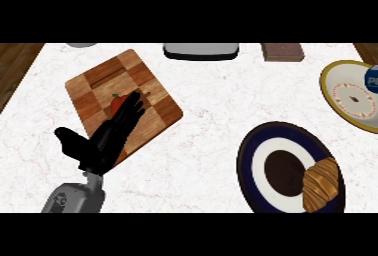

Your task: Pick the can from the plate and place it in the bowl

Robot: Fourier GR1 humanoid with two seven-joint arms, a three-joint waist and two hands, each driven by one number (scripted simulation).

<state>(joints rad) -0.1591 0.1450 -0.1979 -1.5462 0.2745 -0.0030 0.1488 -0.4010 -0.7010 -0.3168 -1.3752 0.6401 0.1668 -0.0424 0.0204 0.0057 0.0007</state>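
A: The left hand (102, 144) lay open, fingers straight, holding nothing. The right hand did not show.

B: So how far along was the task?

A: Not begun, I'd judge. The bowl (255, 165), dark-rimmed, sat well off to the hand's right. The yellow-rimmed plate (334, 75) was farther right and beyond it. The can (371, 78) stood on that plate, cut by the edge of the view. Picking and placing both remained.

B: Anything else around?

A: The wooden cutting board (151, 82) lay under the fingers. A pale appliance (201, 50) sat far ahead and right, with a brown block (282, 51) beside it. A croissant (322, 185) lay in the bowl's right side and might crowd the can. A small red thing (117, 101) sat on the board, touching the fingertips.
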